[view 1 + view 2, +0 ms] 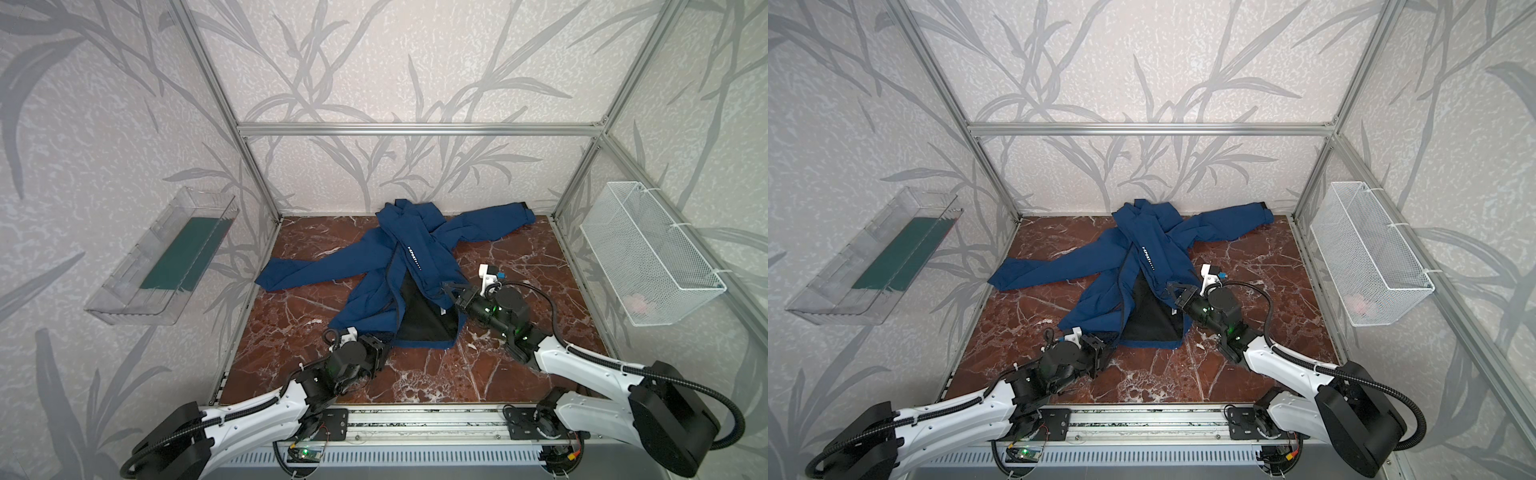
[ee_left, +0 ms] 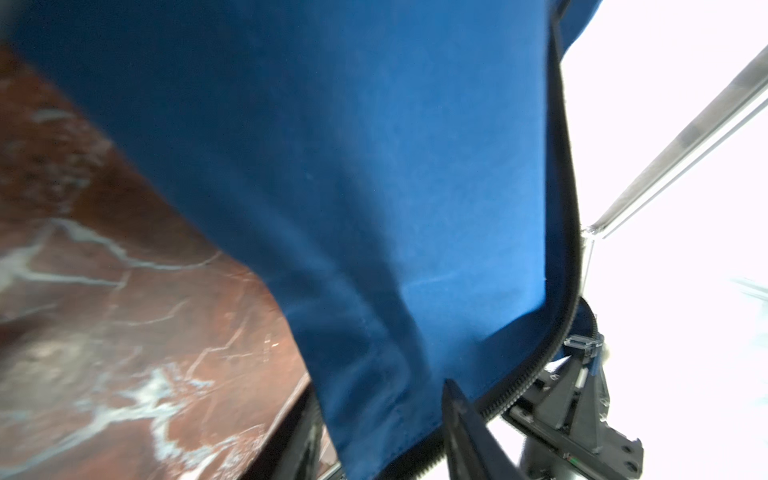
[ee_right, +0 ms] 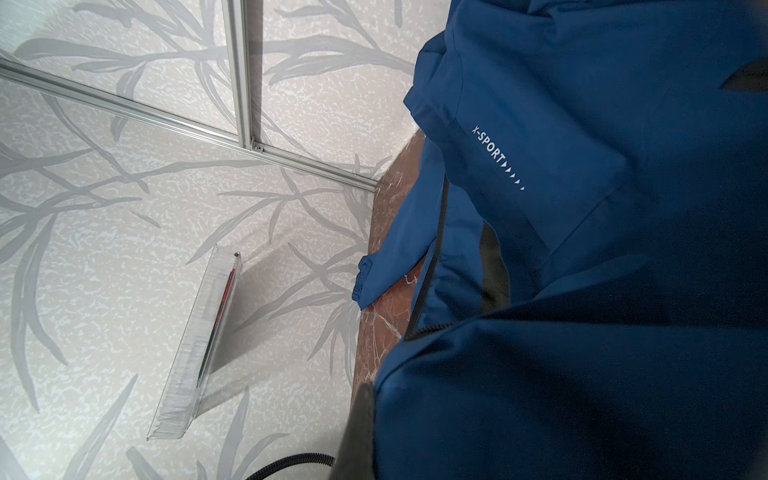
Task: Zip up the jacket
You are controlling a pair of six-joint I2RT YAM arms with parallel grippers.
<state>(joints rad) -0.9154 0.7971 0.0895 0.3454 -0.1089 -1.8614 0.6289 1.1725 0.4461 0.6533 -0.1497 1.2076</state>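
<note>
**Jacket Open at Hem: Grippers on Both Front Panels**

The marble table (image 1: 519, 266) carries the jacket (image 1: 419, 245), spread from centre to far, with the collar far and the hem near. Its long axis runs near to far. The zipper (image 1: 397, 303) follows that axis along the left panel, unjoined, beside exposed black lining (image 1: 419, 320). The right gripper (image 1: 451, 289) is clenched on the right panel's edge. The left gripper (image 1: 380, 347) sits at the near hem, nearest the zipper's lower end. Fabric lies between its jaws, but a firm pinch cannot be confirmed.

Both top views overlook the table (image 1: 415, 374); wrist views seemingly hug jacket (image 2: 374, 166).
</note>
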